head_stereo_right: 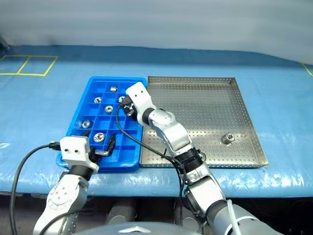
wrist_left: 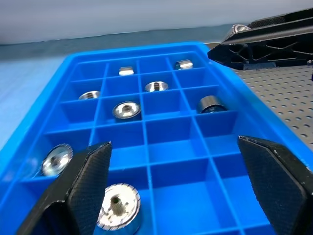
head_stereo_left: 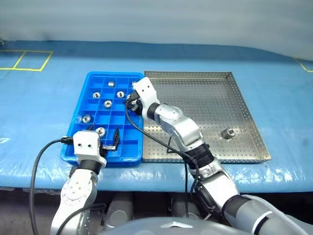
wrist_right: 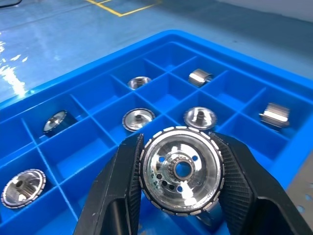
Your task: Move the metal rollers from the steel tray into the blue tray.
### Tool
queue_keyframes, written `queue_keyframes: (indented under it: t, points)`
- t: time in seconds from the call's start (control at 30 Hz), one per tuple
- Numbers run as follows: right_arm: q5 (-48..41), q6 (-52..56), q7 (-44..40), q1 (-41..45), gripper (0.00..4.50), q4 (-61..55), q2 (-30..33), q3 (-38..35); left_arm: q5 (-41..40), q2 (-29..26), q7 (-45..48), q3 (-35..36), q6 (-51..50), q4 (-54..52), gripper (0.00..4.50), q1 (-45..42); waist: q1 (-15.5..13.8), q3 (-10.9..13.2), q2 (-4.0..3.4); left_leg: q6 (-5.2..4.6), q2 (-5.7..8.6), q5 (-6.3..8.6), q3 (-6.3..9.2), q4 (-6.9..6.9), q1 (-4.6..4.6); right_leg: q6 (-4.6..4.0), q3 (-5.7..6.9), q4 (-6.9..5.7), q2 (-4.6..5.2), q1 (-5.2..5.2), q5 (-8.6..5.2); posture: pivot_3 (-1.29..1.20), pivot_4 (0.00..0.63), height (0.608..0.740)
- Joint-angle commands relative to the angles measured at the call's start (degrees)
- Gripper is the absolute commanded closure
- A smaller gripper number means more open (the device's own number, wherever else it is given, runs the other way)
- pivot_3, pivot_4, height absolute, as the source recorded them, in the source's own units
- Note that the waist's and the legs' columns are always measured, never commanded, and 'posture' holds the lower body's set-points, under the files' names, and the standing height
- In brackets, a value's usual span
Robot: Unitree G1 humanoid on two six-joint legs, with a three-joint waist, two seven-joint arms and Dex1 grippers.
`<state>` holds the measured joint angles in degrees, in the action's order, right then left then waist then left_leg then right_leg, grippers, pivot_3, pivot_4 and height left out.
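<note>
My right gripper is shut on a shiny metal roller and hovers over the right-hand columns of the blue tray, near its far half. Several more rollers lie one to a compartment in that tray. One roller stands alone on the steel tray, near its front right. My left gripper hangs open and empty over the blue tray's front edge, its black fingers wide apart, with a roller in the compartment just below them.
The two trays lie side by side on a blue cloth-covered table, blue tray on the left. Yellow tape lines mark the far left of the cloth. A black cable runs along my right arm over the trays' shared edge.
</note>
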<state>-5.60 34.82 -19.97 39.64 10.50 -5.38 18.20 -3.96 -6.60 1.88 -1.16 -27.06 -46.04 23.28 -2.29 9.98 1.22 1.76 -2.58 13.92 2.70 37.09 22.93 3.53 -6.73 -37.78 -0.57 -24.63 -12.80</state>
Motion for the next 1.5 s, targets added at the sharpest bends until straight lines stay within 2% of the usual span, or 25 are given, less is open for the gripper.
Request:
queue_keyframes:
  t: [0.03,0.27,0.43,0.7,0.73,0.9,1.1,1.37,1.5]
  points:
    - [0.35,-3.42,-1.47,1.94,2.79,2.16,-1.53,0.80,0.89,0.78,-1.10,0.07,1.49,-3.68,0.00,1.37,-0.87,0.00,0.00,0.00,-0.01,0.00,0.01,0.00,-0.01,-0.07,0.02,-0.01,-0.01,-0.01,-0.04,0.40,0.150,0.740]
    - [1.58,-5.32,-3.91,1.01,2.79,8.54,-3.20,2.73,1.20,2.05,-1.80,0.01,2.10,-4.85,0.00,4.81,-3.24,0.01,-0.01,0.01,-0.01,0.00,-0.01,0.01,0.01,-0.12,0.05,0.03,0.01,-0.01,-0.08,0.43,0.150,0.740]
    - [1.49,-5.27,-2.87,0.62,2.79,10.11,-3.03,0.68,1.27,2.11,-1.60,-0.15,2.45,-4.66,0.00,5.08,-3.56,0.01,-0.01,0.01,-0.02,0.00,0.00,-0.01,0.02,-0.14,0.07,0.03,0.00,-0.04,-0.09,0.41,0.150,0.740]
    - [1.17,-3.98,-0.75,-0.54,0.17,6.90,-1.99,-2.20,0.30,0.90,0.90,-0.33,2.29,-2.79,0.00,2.71,-3.41,0.02,-0.04,0.05,-0.02,-0.02,0.01,0.01,0.01,-0.14,0.10,0.02,0.01,-0.03,-0.10,0.32,0.150,0.740]
    - [0.98,-3.76,-0.43,-0.70,0.04,6.17,-1.95,-2.57,0.22,0.74,1.20,-0.36,2.23,-2.57,0.00,2.32,-3.38,0.02,-0.04,0.07,-0.01,-0.04,0.01,0.02,0.02,-0.14,0.11,0.02,0.02,-0.02,-0.10,0.32,0.150,0.740]
    - [-0.07,-0.32,0.57,-2.65,0.04,-4.25,1.50,-6.39,-1.41,-0.84,4.37,-0.84,1.36,-0.44,0.00,-1.83,-2.51,0.03,-0.05,0.08,-0.01,-0.04,-0.03,0.01,0.05,-0.14,0.09,0.05,0.04,-0.05,-0.10,0.20,0.150,0.740]
    - [0.94,5.31,3.79,-7.14,0.04,-15.52,8.04,-10.95,-3.12,-2.98,8.35,-2.83,0.45,3.89,0.00,-7.94,0.04,0.02,-0.06,0.08,-0.01,-0.04,-0.04,-0.03,0.08,-0.15,0.08,0.06,0.04,-0.05,-0.09,0.08,0.150,0.740]
    - [1.20,12.45,9.39,-15.35,0.04,-26.07,13.56,-18.13,-5.53,-6.35,14.76,-6.56,-0.61,7.93,0.00,-13.98,5.72,0.02,-0.06,0.07,0.00,-0.03,-0.07,0.00,0.06,-0.03,-0.02,0.00,0.03,-0.03,-0.03,-0.06,0.150,0.740]
    - [1.60,14.27,11.58,-19.55,0.04,-28.72,15.10,-20.62,-6.39,-8.01,17.64,-8.49,-1.38,8.81,0.00,-15.78,7.66,0.02,-0.07,0.07,0.00,-0.03,-0.08,0.00,0.03,0.20,-0.07,-0.02,0.01,-0.03,0.11,-0.09,0.150,0.740]
